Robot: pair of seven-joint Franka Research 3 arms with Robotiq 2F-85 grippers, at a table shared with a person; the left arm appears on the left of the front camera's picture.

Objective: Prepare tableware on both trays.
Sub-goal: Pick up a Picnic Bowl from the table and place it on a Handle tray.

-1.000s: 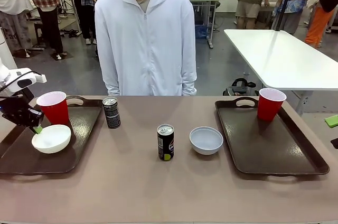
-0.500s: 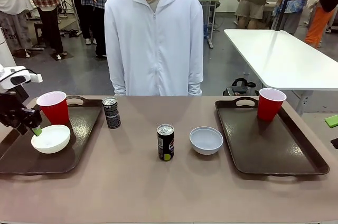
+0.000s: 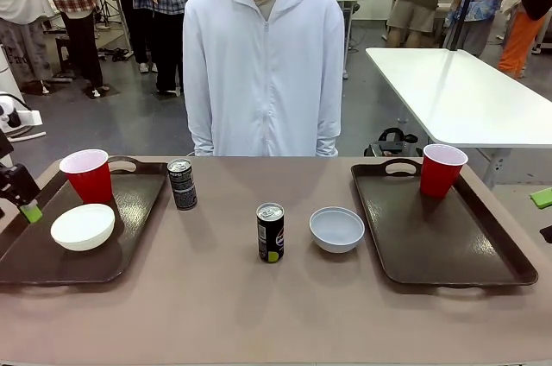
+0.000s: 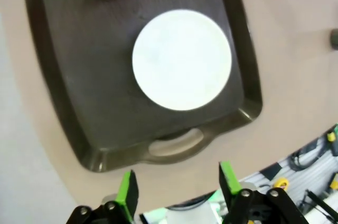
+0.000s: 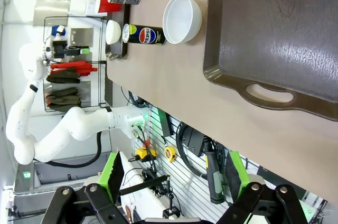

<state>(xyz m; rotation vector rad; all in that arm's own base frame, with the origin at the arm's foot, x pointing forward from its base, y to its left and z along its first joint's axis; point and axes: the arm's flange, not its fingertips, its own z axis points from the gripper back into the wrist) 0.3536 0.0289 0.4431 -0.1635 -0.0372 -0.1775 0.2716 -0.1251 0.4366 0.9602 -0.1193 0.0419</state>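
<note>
While a person (image 3: 263, 64) stands at the top centre of the front view, the table (image 3: 216, 297) carries two brown trays, one at the left (image 3: 129, 232) and one at the right (image 3: 440, 245). A white bowl (image 3: 83, 226) sits on the left tray, and a grey-blue bowl (image 3: 337, 229) on the bare table right of centre. One red cup (image 3: 87, 175) stands behind the white bowl, the other (image 3: 442, 170) in the right tray's far corner. One can (image 3: 270, 232) stands at centre, another (image 3: 182, 183) just beside the left tray. The left gripper (image 4: 178, 182), past that tray's handle, is spread wide and empty. The right gripper (image 5: 174, 174) is also wide and empty.
</note>
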